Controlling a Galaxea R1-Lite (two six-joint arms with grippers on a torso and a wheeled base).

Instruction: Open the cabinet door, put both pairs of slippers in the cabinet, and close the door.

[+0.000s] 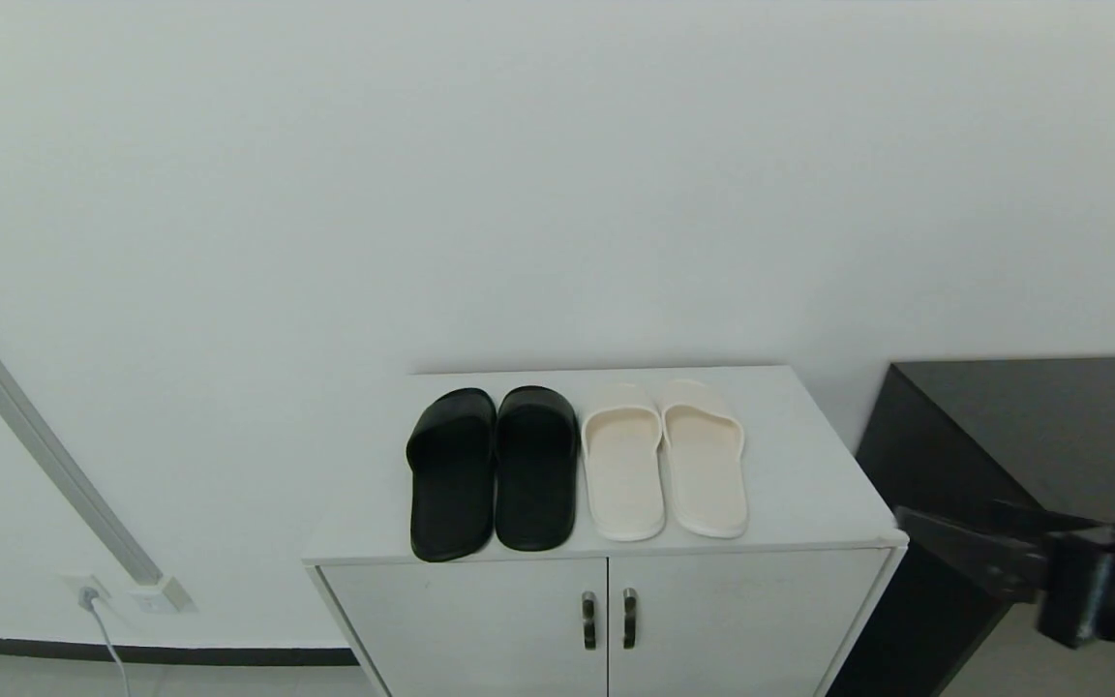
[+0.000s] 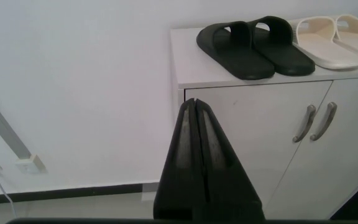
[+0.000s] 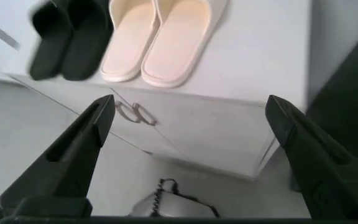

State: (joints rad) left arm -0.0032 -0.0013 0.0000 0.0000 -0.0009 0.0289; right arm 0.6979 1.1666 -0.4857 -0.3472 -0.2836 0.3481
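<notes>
Left end effector (image 2: pixel 194 109): fingers pressed together, holding nothing, low before the cabinet's (image 1: pixel 809 484) left front corner.
Right end effector (image 3: pixel 190 106): fingers spread wide, empty, off the cabinet's right front corner, in front of the black table (image 1: pixel 1022 416).
Cabinet doors (image 1: pixel 480 620): both shut, two dark handles (image 1: pixel 588 620) side by side at the middle seam.
Black slippers (image 1: pixel 492 469): on the cabinet top, left half, touching each other, toes toward the wall.
Cream slippers (image 1: pixel 664 460): on the cabinet top, just right of the black pair.
Wall socket (image 1: pixel 88 590): low on the left, cable plugged in.
</notes>
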